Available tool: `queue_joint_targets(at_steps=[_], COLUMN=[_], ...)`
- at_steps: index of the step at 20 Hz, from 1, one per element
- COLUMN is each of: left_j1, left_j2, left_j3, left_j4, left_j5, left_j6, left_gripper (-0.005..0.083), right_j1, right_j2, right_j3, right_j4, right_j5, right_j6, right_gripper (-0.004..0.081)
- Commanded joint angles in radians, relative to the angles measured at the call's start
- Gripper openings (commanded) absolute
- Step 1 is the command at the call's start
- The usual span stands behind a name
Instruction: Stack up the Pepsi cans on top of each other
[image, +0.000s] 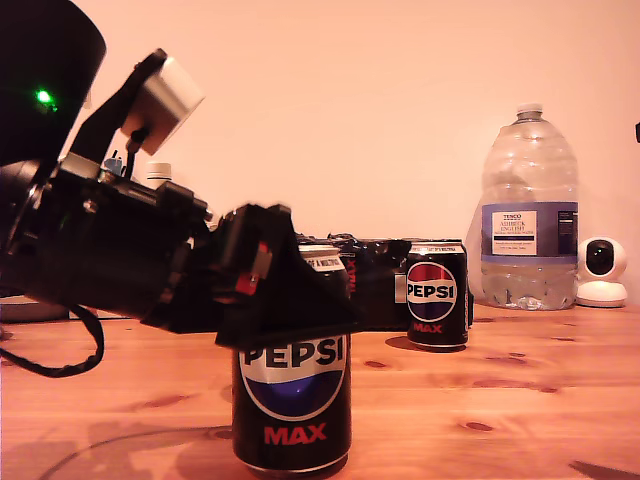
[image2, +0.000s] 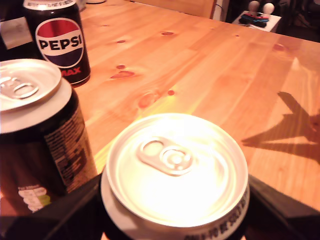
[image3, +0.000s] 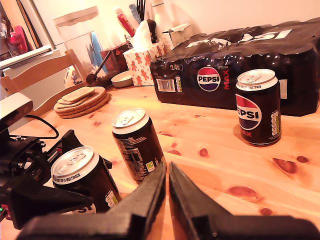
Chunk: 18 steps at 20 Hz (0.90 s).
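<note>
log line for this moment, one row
first gripper: shut on nearest black Pepsi Max can, standing on wooden table | second gripper: shut, holding nothing | stacked: none | other two black cans: standing apart

Warm orange light, blown-out glare on the can lid (image2: 175, 167), long shadows.

Black cans, red-white-blue badges, warm orange wood

The 3 Pepsi cans (image3: 257, 107) are black with silver tops, a red, white and blue globe and red "MAX". My first gripper (image2: 175, 220) and my second gripper (image3: 167, 195) are black. The table (image: 520, 400) is orange pine with darker knots; the multipack (image3: 240, 70) is glossy black.
</note>
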Motion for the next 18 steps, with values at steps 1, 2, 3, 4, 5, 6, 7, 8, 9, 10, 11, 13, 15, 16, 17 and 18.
queue_joint_targets(at_steps=[1, 2, 3, 4, 5, 6, 7, 8, 9, 10, 11, 13, 15, 16, 17, 18], left_j1=[-0.002, -0.002, -0.002, -0.002, -0.002, -0.002, -0.002, -0.002, -0.002, -0.002, -0.002, -0.002, -0.002, 0.002, 0.009, 0.021], left_j2=[0.006, -0.003, -0.017, -0.037, -0.061, -0.091, -0.122, -0.155, -0.187, -0.215, -0.238, -0.277, -0.297, -0.3, -0.3, -0.3], left_j3=[0.008, 0.015, 0.023, 0.032, 0.043, 0.059, 0.078, 0.103, 0.128, 0.157, 0.184, 0.242, 0.301, 0.331, 0.36, 0.389], left_j4=[0.007, 0.005, -0.001, -0.016, -0.042, -0.082, -0.13, -0.186, -0.24, -0.293, -0.343, -0.434, -0.512, -0.546, -0.572, -0.599], left_j5=[0.029, 0.039, 0.056, 0.067, 0.079, 0.084, 0.088, 0.088, 0.088, 0.088, 0.088, 0.088, 0.088, 0.087, 0.087, 0.087], left_j6=[0.01, 0.01, 0.009, 0.008, 0.006, 0.006, 0.006, 0.01, 0.014, 0.025, 0.046, 0.083, 0.139, 0.154, 0.171, 0.182], left_gripper=[0.0294, 0.0294, 0.0293, 0.0294, 0.0294, 0.0294, 0.0294, 0.0294, 0.0294, 0.0294, 0.0294, 0.0294, 0.0294, 0.0294, 0.0294, 0.0294], right_j1=[0.005, 0.005, 0.005, 0.005, 0.005, 0.005, 0.005, 0.005, 0.005, 0.005, 0.005, 0.005, 0.005, 0.005, 0.005, 0.005], right_j2=[-0.006, -0.006, -0.006, -0.006, -0.006, -0.006, -0.006, -0.006, -0.006, -0.006, -0.006, -0.006, -0.006, -0.006, -0.006, -0.006], right_j3=[-0.016, -0.016, -0.016, -0.016, -0.016, -0.016, -0.016, -0.016, -0.016, -0.016, -0.016, -0.017, -0.017, -0.017, -0.017, -0.017], right_j4=[0.005, 0.005, 0.005, 0.005, 0.005, 0.005, 0.005, 0.004, 0.003, -0.001, -0.006, -0.022, -0.025, -0.026, -0.026, -0.026], right_j5=[0.0, 0.0, 0.0, 0.001, 0.001, 0.001, 0.001, 0.001, 0.001, 0.001, 0.007, 0.031, 0.035, 0.035, 0.037, 0.043], right_j6=[0.0, 0.0, 0.0, 0.0, -0.001, -0.002, -0.002, -0.002, -0.002, -0.002, -0.002, -0.002, -0.002, -0.002, -0.002, -0.002], right_gripper=[-0.0013, -0.0013, -0.0013, -0.0013, -0.0013, -0.0013, -0.0013, -0.0013, -0.0013, -0.0013, -0.0013, -0.0013, -0.0013, -0.0013, -0.0013, -0.0013])
